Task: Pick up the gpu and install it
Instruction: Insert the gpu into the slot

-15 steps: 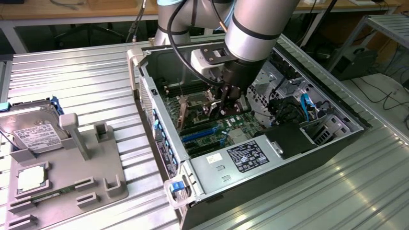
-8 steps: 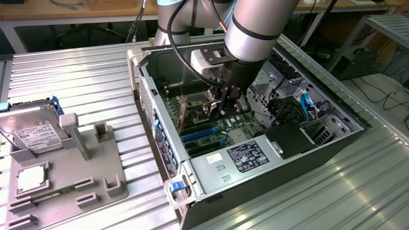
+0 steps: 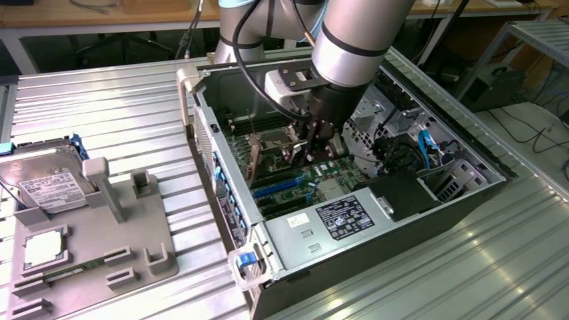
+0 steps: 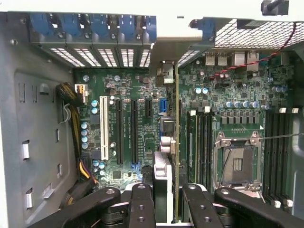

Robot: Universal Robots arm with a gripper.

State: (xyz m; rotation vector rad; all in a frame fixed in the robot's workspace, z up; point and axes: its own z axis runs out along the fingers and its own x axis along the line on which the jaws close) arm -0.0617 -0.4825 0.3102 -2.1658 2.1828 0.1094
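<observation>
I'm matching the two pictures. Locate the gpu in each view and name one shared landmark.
Exterior view: gpu held by the end effector, picture centre, above the motherboard.
Wrist view: gpu edge-on, a thin strip between the fingers.
Shared landmark: the green motherboard.

In the wrist view the gpu stands edge-on, so neither face can be seen. Its end toward the camera is hidden between the fingers clamped on it, which the picture's edge cuts off. Whether the card's far edge sits in a slot cannot be told. In the exterior view the arm and gripper hide most of the card, and the arm runs out of the picture. The print on the hard drive and the power supply label is too small to read. The grey holder, at the tabletop edge on the exterior view's left, is cut off, as is the computer case at its lowest corner
</observation>
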